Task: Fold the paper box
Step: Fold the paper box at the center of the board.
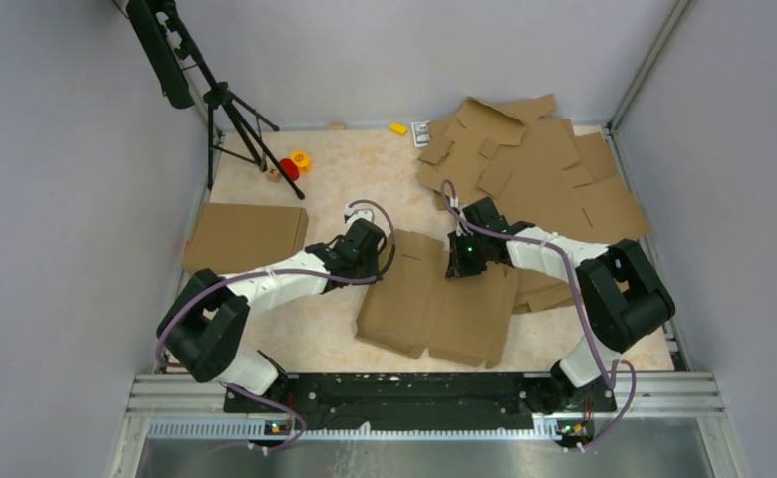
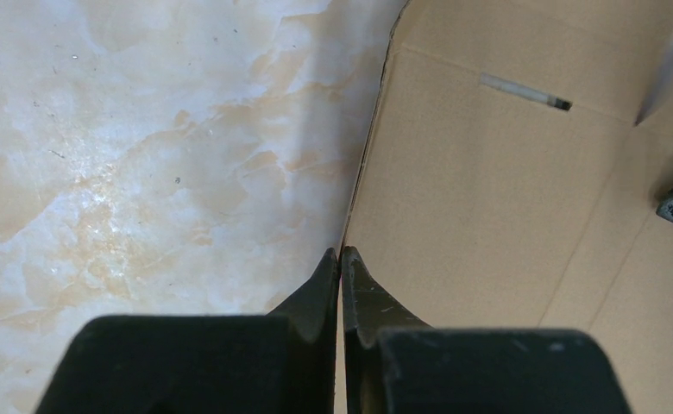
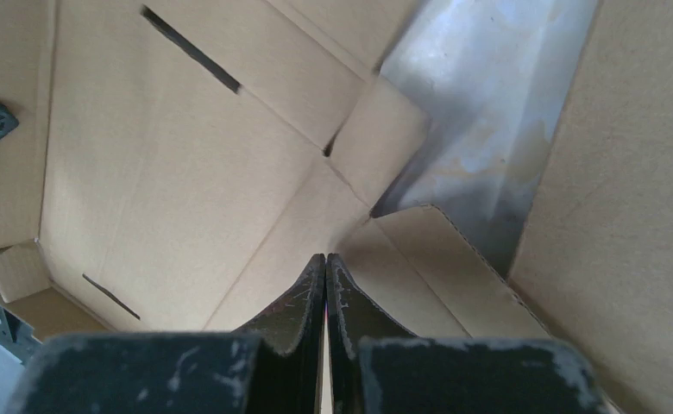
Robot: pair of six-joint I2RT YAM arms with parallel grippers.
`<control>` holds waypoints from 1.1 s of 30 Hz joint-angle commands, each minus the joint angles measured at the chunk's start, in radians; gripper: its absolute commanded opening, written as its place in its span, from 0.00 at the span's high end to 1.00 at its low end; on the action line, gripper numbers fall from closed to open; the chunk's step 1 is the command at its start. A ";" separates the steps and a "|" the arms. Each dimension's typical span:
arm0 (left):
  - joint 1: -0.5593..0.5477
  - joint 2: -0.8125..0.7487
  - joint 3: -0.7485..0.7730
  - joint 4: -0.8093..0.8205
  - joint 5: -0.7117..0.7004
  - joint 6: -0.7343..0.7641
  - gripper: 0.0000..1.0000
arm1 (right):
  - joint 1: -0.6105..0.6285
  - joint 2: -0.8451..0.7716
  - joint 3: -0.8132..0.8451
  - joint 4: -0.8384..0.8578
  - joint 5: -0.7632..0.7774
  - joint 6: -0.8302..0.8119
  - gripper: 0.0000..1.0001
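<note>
The paper box (image 1: 434,304) is a brown cardboard blank with slots and flaps, lying mostly flat at the table's middle. My left gripper (image 1: 378,257) is shut. In the left wrist view its tips (image 2: 340,253) sit right at the blank's left edge (image 2: 488,198), where cardboard meets table. My right gripper (image 1: 464,264) is shut and empty. In the right wrist view its tips (image 3: 325,257) rest on a crease of the blank (image 3: 169,190) near a raised corner flap (image 3: 428,250). Each wrist view shows the other gripper's finger at its edge.
A pile of spare cardboard blanks (image 1: 539,169) covers the back right. A flat brown cardboard piece (image 1: 245,237) lies at the left. A black tripod (image 1: 227,105), a red spool (image 1: 289,168) and small yellow pieces (image 1: 398,128) stand at the back. Grey walls enclose the table.
</note>
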 commanded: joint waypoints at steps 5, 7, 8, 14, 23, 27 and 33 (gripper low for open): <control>-0.009 0.042 0.041 0.027 0.062 0.020 0.96 | 0.012 -0.003 -0.024 0.055 0.023 0.016 1.00; -0.009 0.067 0.067 0.008 0.087 0.039 0.94 | 0.011 -0.006 -0.023 0.047 0.026 0.014 1.00; -0.009 0.071 0.076 -0.004 0.087 0.042 0.93 | 0.011 -0.014 -0.020 0.041 0.030 0.013 1.00; -0.006 0.063 0.091 0.000 0.110 0.071 0.58 | 0.012 -0.068 0.001 -0.004 0.085 0.001 1.00; 0.037 0.117 0.156 0.018 0.145 0.147 0.47 | 0.011 -0.047 -0.007 0.003 0.067 -0.007 1.00; 0.075 0.158 0.181 0.062 0.241 0.195 0.47 | 0.012 -0.049 -0.005 -0.001 0.064 -0.010 1.00; 0.195 0.215 0.182 0.195 0.503 0.232 0.42 | 0.012 -0.025 -0.006 0.006 0.053 -0.019 1.00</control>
